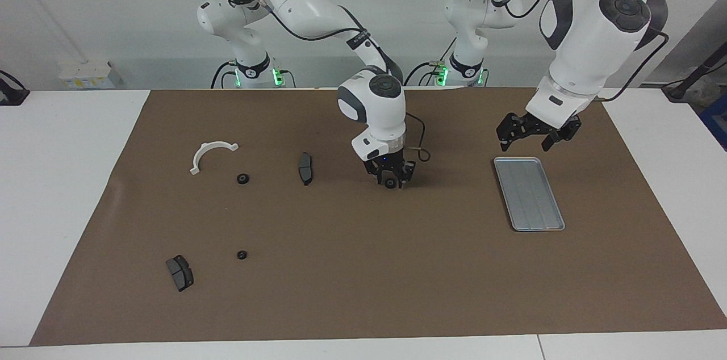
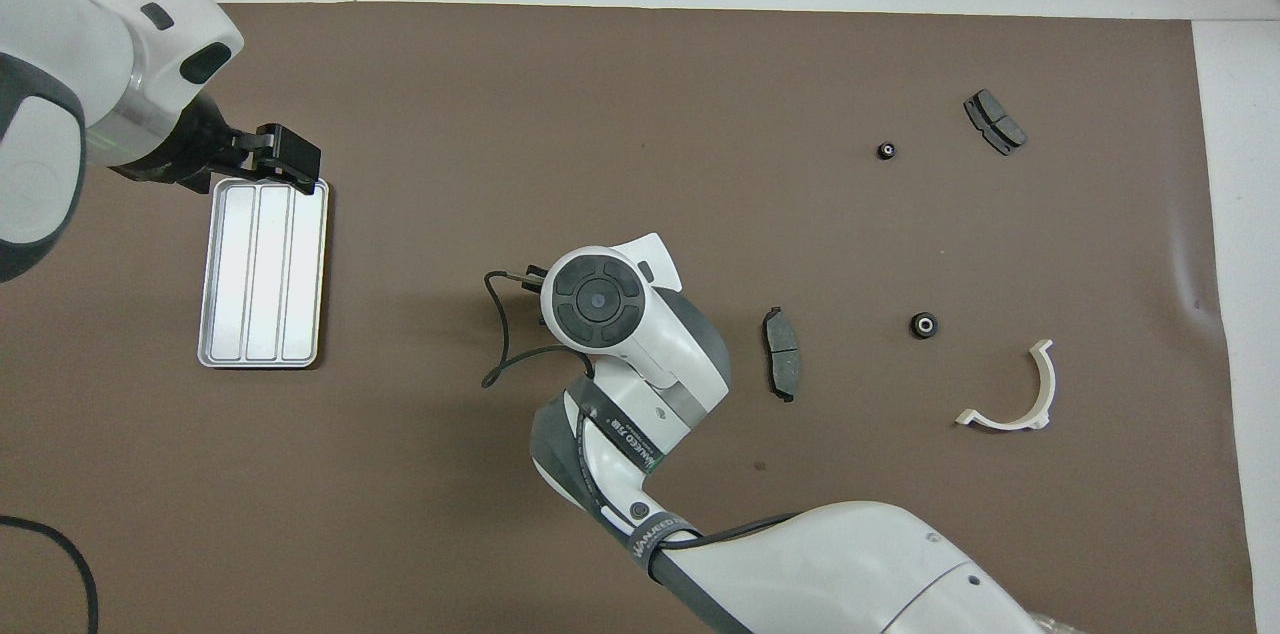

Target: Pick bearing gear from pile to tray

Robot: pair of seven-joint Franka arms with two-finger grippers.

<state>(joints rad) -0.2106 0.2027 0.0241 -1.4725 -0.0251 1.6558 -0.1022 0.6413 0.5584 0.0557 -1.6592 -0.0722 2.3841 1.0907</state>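
Gear (image 1: pixel 390 183) sits low between fingertips of my right gripper (image 1: pixel 390 180), mid-mat, at nine o'clock from tray (image 1: pixel 529 193) in facing view; whether jaws clamp or have let go, cannot tell. My left gripper (image 1: pixel 531 133) hangs spread wide at tray's twelve o'clock. Risk: gear dropped here lands short of tray, rolls away on mat (image 1: pixel 363 269).

Only readable txt: white lettering on a black band round the right arm (image 2: pixel 640 454) in overhead view, printed twice; looks like "WANEED" plus more chars, too small to confirm. Facing view: same band, txt illegible. No labels, nos. or signs legible on anything else.
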